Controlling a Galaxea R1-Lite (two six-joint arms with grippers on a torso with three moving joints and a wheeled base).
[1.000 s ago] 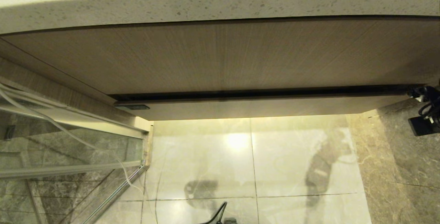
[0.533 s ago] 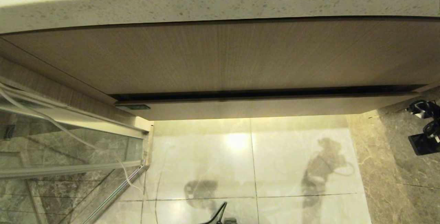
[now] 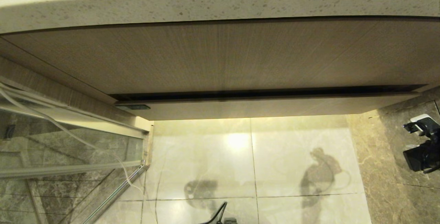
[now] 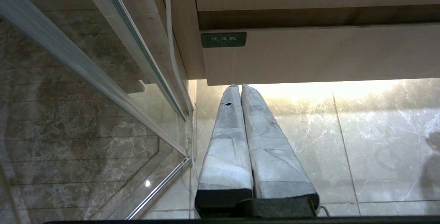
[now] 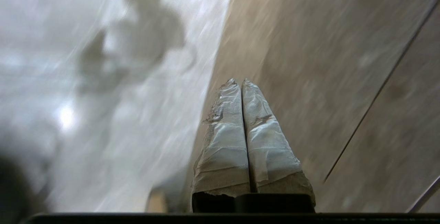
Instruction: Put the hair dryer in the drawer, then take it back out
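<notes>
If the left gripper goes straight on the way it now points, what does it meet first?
Probably the drawer front: the left gripper, jaws shut, points at its lower edge near the green label. Depth is unclear, so it might pass just under.

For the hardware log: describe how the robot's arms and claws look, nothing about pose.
Both claws, the left claw and the right claw, have two long tapering fingers wrapped in wrinkled grey-white tape, torn in spots, on a black base. In the head view the right arm is black and boxy, with dark cables and a small white part on top.
</notes>
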